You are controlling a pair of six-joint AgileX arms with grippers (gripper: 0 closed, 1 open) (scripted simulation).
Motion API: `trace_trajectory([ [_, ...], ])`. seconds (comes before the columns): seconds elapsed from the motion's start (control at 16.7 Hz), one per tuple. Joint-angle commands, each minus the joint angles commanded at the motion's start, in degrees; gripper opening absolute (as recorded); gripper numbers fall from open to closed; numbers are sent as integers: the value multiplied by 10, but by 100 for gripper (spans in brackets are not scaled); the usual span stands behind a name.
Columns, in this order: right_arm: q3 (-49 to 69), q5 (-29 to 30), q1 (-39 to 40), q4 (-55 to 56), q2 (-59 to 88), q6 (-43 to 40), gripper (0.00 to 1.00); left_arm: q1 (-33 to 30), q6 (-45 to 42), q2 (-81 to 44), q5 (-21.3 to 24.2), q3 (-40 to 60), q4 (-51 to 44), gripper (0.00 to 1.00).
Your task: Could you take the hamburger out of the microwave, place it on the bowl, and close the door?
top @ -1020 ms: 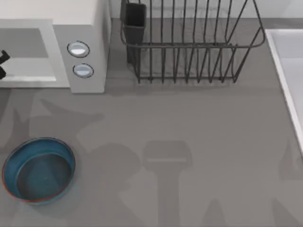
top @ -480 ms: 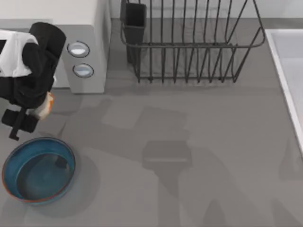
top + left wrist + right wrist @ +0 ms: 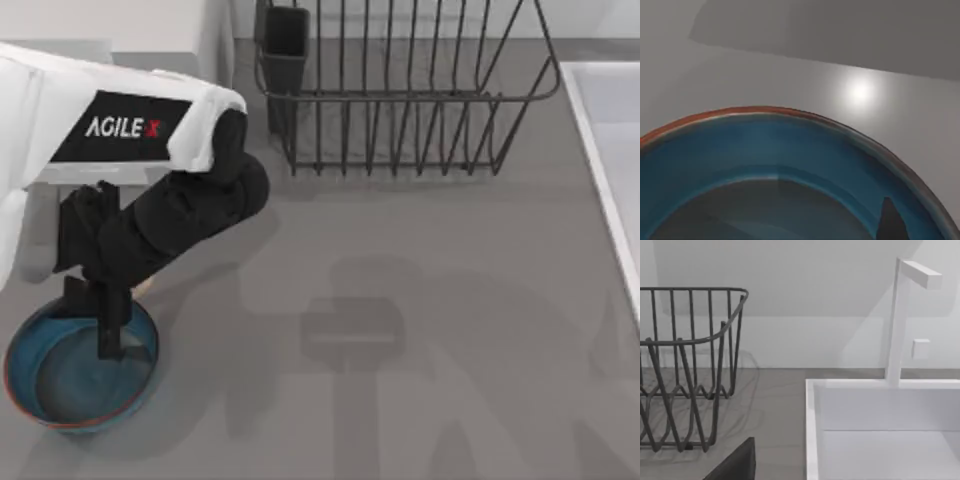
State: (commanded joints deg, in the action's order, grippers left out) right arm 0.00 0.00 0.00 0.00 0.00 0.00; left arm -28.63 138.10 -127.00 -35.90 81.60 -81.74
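At the left of the counter [image 3: 420,250], the round blue bowl [image 3: 40,400] is seen, with a thin reddish-brown rim and a smooth, glossy, dark teal inside. The left gripper [image 3: 108,325] is placed directly above the far part of the bowl, with its dark fingers pointing down past the rim. Whether the fingers are spread or closed cannot be told, because they are covered by the black wrist. A small pale orange patch at the edge of the wrist is probably the hamburger [image 3: 143,288], but a firm hold on it cannot be confirmed. The relation that matters is vertical: the hollow of the bowl lies straight under the gripper, so only a short way down is judged to be needed. Behind the white arm, part of the white boxy microwave [image 3: 215,40] is visible; its door is hidden. More to the right, a dark wire rack [image 3: 400,100] of thin bars stands, and at the far right a white sink [image 3: 610,130] with flat walls. The right arm is parked near the sink.
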Motion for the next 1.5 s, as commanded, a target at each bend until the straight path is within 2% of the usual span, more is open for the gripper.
trace_trajectory([
  [0.18,0,0,0,0,0,0,100,-38,105,-45,-28,14,-103,0],
  [0.42,0,0,0,0,0,0,100,-59,158,-72,-44,18,-156,0],
  [0.72,0,0,0,0,0,0,100,-55,156,-69,-46,18,-152,0],
  [1.2,0,0,0,0,0,0,100,-20,129,-71,-77,-64,-55,0],
  [1.44,0,0,0,0,0,0,100,-19,128,-72,-78,-67,-51,0],
  [1.5,0,0,0,0,0,0,100,-19,128,-72,-78,-67,-51,8],
])
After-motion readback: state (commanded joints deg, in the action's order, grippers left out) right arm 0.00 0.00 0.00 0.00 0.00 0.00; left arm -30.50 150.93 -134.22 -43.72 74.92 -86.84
